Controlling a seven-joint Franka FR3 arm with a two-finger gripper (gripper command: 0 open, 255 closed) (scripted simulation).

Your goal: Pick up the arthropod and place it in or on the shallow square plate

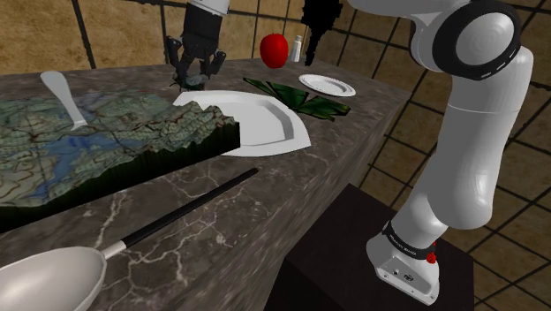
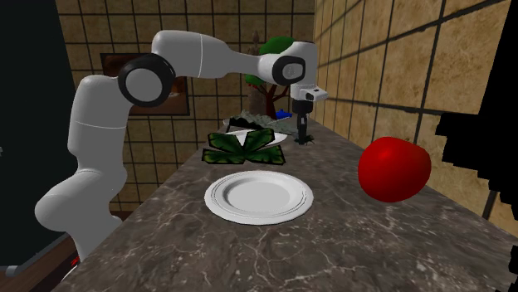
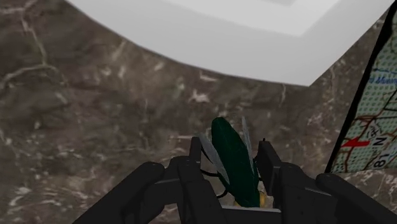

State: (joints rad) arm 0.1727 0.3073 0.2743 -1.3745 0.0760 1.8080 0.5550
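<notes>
Tool (image 3: 230,146) low over the counter (image 3: 76,114), just beside a corner of the square plate (image 3: 267,44). Fingers nearly closed, one pressed to each side of the green bug (image 3: 234,165), so most likely holding it. Bug beside the plate too, not on it yet, long body pointing toward the plate's edge.

To do this step well, keep the squeeze soft but firm. Watch for slipping on the thin wings and smooth body. Lift straight up first, high enough to clear the plate's raised rim. Then move over the flat middle of the plate, come down low, and only then let go. No dropping from high up, to avoid a bounce off the plate.

Hard to tell whether still touching the counter or just off it. Back end and legs of the bug hidden by the fingers. Far side of the plate cut off. Next to the plate, a bumpy map (image 3: 372,121), mostly cut off too.
</notes>
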